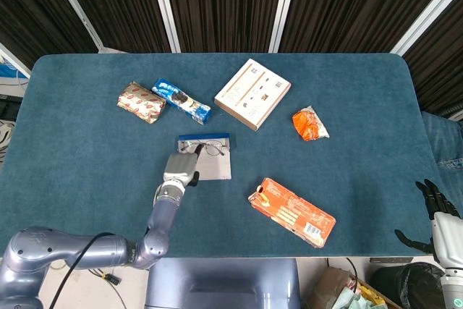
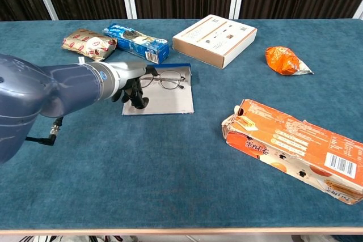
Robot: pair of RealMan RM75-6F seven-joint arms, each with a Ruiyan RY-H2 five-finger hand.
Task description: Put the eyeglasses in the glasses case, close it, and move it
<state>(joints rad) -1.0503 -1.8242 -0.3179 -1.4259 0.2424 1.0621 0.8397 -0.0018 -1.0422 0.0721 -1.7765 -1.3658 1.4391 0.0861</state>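
Open glasses case [image 1: 210,166] on table [image 1: 87,150], eyeglasses [image 2: 163,79] lying inside, left hand [image 2: 134,86] fingers curled, a fingertip at the frame's bridge
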